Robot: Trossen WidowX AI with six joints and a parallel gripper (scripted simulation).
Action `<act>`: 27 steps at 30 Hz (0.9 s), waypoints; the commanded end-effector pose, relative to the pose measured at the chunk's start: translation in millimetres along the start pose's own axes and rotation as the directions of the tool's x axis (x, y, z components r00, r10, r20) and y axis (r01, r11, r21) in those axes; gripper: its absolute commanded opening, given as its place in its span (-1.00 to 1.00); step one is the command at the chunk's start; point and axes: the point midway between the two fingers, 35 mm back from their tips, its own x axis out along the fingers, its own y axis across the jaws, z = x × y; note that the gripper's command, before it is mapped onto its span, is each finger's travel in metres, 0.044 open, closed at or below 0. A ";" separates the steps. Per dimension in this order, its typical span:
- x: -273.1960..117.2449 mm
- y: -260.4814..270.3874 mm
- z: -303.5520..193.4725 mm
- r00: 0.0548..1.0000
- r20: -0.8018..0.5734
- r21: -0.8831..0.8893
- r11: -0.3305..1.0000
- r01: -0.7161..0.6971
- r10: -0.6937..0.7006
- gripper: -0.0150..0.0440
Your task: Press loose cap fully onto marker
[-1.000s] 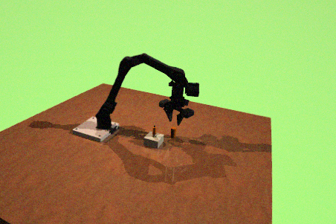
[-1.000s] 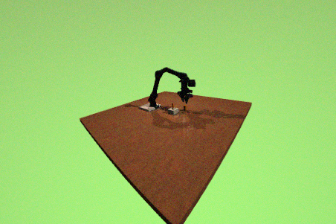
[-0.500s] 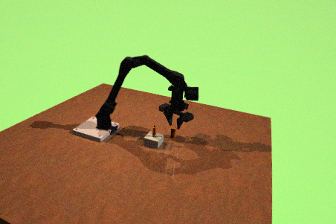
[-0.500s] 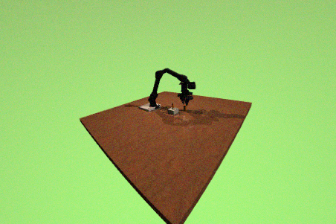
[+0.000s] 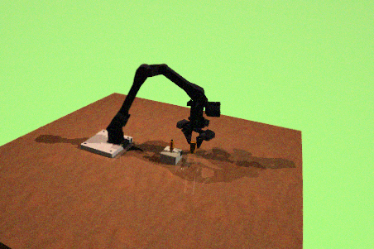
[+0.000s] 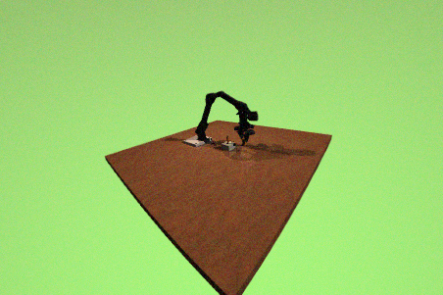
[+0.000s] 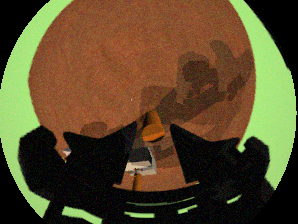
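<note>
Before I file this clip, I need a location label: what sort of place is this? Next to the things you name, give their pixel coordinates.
Probably a bare robot test bench: one black arm (image 5: 155,70) (image 6: 221,95) on a pale base plate (image 5: 92,146) (image 6: 188,142), a brown tabletop (image 5: 124,199) (image 6: 221,197) (image 7: 100,65), and plain green all around.
</note>
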 end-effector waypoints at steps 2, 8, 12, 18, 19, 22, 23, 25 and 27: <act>9.5 1.6 -2.1 1.000 -0.008 0.006 1.000 -0.003 0.003 0.35; 17.8 2.2 -2.6 1.000 -0.008 0.006 1.000 -0.003 0.003 0.35; 18.0 2.5 -2.4 1.000 -0.008 0.006 1.000 -0.003 0.003 0.08; 18.0 2.5 -2.4 1.000 -0.008 0.006 1.000 -0.003 0.003 -0.12; 18.0 2.5 -2.4 1.000 -0.008 0.006 1.000 -0.003 0.003 -0.14; 18.0 2.1 -2.4 1.000 -0.008 0.006 1.000 -0.003 0.003 -0.21; 17.6 2.1 -2.4 1.000 -0.008 0.006 1.000 -0.003 0.003 -0.30; 14.0 1.8 -2.1 1.000 -0.008 0.006 1.000 -0.003 0.003 -0.48; 8.5 1.4 -1.6 1.000 -0.008 0.006 1.000 -0.003 0.003 -0.49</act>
